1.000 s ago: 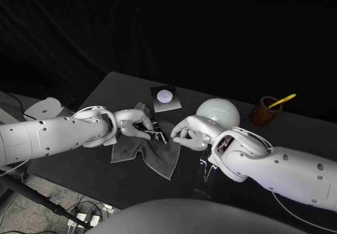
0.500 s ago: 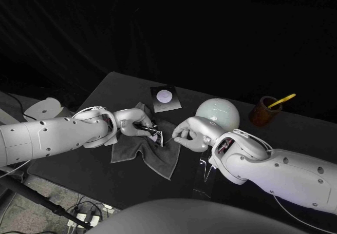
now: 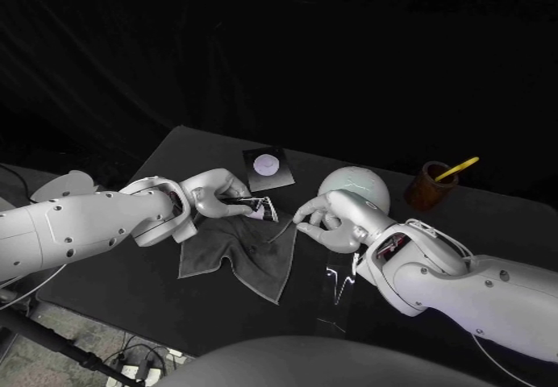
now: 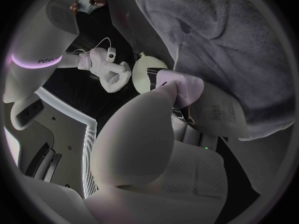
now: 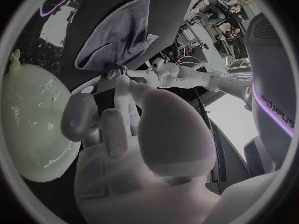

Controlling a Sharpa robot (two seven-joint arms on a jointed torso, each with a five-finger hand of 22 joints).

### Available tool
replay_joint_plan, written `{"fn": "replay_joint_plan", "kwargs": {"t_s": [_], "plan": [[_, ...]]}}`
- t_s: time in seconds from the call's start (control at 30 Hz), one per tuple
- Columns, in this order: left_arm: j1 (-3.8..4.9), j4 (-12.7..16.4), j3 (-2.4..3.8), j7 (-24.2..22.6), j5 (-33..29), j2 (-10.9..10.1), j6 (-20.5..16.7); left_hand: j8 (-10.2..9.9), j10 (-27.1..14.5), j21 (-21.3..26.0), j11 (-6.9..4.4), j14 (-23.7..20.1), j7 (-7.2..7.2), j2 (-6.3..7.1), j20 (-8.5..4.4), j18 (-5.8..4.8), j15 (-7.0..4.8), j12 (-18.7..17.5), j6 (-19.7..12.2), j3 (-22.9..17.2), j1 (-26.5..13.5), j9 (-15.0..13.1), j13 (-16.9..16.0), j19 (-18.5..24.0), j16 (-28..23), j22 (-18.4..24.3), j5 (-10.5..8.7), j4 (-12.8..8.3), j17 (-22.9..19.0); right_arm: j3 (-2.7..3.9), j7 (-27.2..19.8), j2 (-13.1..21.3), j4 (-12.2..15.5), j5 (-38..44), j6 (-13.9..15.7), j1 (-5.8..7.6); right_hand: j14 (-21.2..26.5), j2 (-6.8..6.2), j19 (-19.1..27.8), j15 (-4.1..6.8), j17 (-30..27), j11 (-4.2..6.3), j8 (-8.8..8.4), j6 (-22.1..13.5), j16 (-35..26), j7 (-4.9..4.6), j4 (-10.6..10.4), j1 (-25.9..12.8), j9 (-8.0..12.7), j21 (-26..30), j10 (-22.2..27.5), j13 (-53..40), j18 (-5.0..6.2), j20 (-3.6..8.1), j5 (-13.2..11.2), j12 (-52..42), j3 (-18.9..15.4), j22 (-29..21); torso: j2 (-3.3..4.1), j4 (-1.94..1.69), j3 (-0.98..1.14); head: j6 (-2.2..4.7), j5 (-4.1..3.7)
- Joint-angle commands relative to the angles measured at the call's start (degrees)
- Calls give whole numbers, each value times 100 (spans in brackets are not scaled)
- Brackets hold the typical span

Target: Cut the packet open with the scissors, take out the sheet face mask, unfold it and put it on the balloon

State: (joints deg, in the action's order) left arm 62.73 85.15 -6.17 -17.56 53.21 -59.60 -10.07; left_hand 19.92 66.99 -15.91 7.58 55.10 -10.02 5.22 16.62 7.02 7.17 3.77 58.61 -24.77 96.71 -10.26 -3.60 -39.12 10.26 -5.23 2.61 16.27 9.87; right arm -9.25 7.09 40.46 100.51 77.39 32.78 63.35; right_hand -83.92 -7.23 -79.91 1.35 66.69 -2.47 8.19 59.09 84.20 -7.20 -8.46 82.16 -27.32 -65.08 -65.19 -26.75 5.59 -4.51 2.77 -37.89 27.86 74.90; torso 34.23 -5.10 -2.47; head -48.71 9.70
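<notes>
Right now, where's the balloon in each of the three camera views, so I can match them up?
Head view: the balloon sits just beyond the right hand, between it and the brown cup.
Left wrist view: the balloon is the pale shape beside the distant right hand.
Right wrist view: the balloon looms large, close beside that hand's fingers.
Shared landmark: the grey cloth.
</notes>
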Motion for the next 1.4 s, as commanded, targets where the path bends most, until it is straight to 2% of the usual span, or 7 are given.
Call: {"fn": "replay_joint_plan", "kwargs": {"t_s": [0.03, 0.27, 0.5, 0.7, 0.9, 1.13, 1.4], "plan": [[132, 101, 40, -75, -1111, 29, 77, 25, 44, 21, 16, 36, -3, -7, -1, -71, 12, -24, -34, -30, -92, -236, 6, 8, 6, 8, 14, -3, 11, 23, -315, 110, 89, -423, 387, 62, -173, -1, -20, 35, 0, 14, 25, -38, -14, 2, 14, -75, -9, -34, 46, -35, -76, 9, 4, -58, 50, 864, -9, 2, -1, 143, -52], [457, 296, 85, -94, -1902, 153, -125, 101, 40, 4, 22, 32, 7, -31, -9, -50, 15, -25, -107, -63, -333, -301, 6, -64, 0, 14, 13, 24, 30, 75, -669, 437, 246, -1074, 627, 348, -204, 18, -53, 41, 125, 24, 49, -63, 19, 3, 146, -182, -17, -124, 24, -434, -92, 15, 8, -488, 173, 887, -4, -1, 1, 484, -219], [559, 360, 101, -143, -2234, 362, -307, 112, -19, 8, 49, -13, -15, -120, -8, -37, 33, -32, -206, -97, -540, -325, 8, -95, -25, 26, 12, 41, 37, 100, -679, 640, 376, -1197, 577, 636, -280, 96, -124, 45, 499, 27, 87, -78, 139, 19, 292, -353, -29, -312, -760, -2859, -126, 16, 5, -2556, 254, 934, 7, 8, -4, 684, -388], [581, 366, 106, -213, -2308, 529, -440, 109, -80, 11, 69, -45, -41, -213, -9, -22, 46, -31, -291, -155, -665, -338, 7, -128, -40, 37, 10, 41, 46, 139, -711, 808, 521, -1177, 624, 853, -329, 174, -160, 30, 784, 15, 102, -108, 223, 3, 361, -448, -37, -418, -1157, -3912, -143, 10, 10, -3404, 294, 958, 17, 5, 10, 827, -501], [585, 323, 107, -272, -2317, 632, -501, 113, -90, 10, 72, -51, -44, -244, -10, -16, 47, -29, -310, -181, -683, -344, 6, -142, -43, 39, 10, 37, 49, 156, -648, 942, 582, -1171, 696, 1009, -355, 193, -194, 19, 941, 3, 104, -125, 269, -4, 411, -492, -39, -509, -1296, -4275, -160, 0, 9, -3683, 310, 980, 1, 7, 6, 889, -590], [586, 318, 107, -332, -2313, 698, -512, 115, -98, 11, 75, -57, -50, -264, -10, -12, 49, -27, -326, -200, -698, -348, 5, -151, -46, 42, 9, 37, 52, 166, -442, 916, 372, -1169, 635, 1181, -367, 120, -203, 11, 1022, -4, 116, -125, 292, -7, 405, -591, -44, -536, -1283, -4331, -163, -9, 5, -3716, 253, 985, 2, -11, 1, 924, -726], [586, 353, 108, -369, -2307, 719, -523, 115, -104, 12, 78, -61, -53, -272, -10, -11, 51, -28, -335, -208, -706, -350, 5, -154, -48, 44, 10, 36, 54, 163, -276, 735, 208, -1222, 317, 1234, -382, 68, -211, 16, 1115, 3, 130, -114, 316, 1, 410, -639, -51, -565, -1329, -4434, -168, -7, 0, -3790, 208, 991, 11, -10, -5, 928, -751]]}}
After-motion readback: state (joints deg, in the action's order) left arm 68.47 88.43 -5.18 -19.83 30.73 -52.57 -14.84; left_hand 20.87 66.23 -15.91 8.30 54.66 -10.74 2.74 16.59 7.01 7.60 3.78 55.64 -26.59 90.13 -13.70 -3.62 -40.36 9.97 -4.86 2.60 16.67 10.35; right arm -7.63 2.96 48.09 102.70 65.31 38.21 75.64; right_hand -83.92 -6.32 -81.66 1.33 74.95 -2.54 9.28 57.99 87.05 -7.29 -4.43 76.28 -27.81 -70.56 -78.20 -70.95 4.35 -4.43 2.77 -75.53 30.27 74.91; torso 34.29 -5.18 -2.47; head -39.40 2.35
